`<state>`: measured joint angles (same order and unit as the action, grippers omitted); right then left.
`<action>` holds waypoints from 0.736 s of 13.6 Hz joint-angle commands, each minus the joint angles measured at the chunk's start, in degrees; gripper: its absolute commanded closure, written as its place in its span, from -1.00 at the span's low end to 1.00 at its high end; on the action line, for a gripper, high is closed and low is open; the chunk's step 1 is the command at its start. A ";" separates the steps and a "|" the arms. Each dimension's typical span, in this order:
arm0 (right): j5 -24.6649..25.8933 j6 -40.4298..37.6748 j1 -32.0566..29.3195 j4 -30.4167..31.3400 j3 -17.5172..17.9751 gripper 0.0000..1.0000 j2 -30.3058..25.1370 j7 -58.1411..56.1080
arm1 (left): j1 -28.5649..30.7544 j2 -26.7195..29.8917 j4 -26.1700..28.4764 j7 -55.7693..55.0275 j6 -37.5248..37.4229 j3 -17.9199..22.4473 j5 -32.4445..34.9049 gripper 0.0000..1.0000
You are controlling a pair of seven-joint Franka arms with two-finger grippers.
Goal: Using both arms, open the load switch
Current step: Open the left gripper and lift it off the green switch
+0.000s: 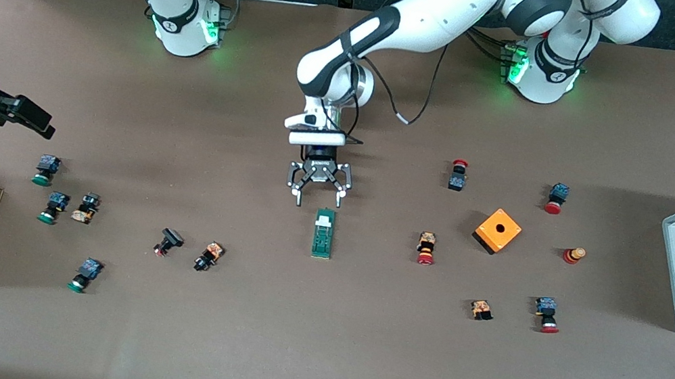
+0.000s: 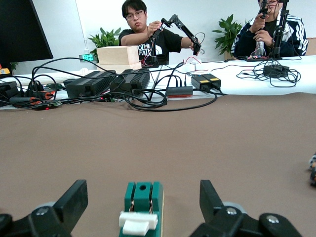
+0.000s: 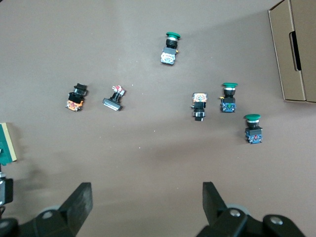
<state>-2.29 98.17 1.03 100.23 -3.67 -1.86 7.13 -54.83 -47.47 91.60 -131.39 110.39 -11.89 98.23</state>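
While the right gripper (image 1: pixel 37 122) waits spread above the pushbuttons, the left gripper (image 1: pixel 317 194) hovers, jaws spread, over the white end of the load switch (image 1: pixel 323 233), whose length runs toward the camera.

bare table rings the load switch (image 1: pixel 323 233); pushbuttons (image 1: pixel 208 256) well apart.

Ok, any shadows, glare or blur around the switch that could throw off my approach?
Front view: even light, the narrow dark-green load switch sharp, a soft shadow on the brown table under the open left tool, green glow at both bases. Left wrist view: the switch's white end crisp between the tool's fingers, background bright but not washed out. Right wrist view: no glare, only soft shadows.
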 commanded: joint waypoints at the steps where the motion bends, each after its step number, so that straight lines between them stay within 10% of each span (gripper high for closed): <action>1: 2.46 0.88 0.02 -0.30 0.24 -0.99 0.45 -0.36 | 1.13 6.32 2.80 4.98 3.59 -0.68 -5.05 -1.00; 10: 2.55 0.35 0.02 -2.50 0.33 -0.99 0.46 -0.27 | 5.00 20.03 2.36 32.04 10.19 -0.68 -28.16 -1.00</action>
<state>-1.01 98.41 1.04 98.65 -3.51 -1.68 6.93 -51.07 -31.08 91.86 -105.01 119.68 -11.98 74.05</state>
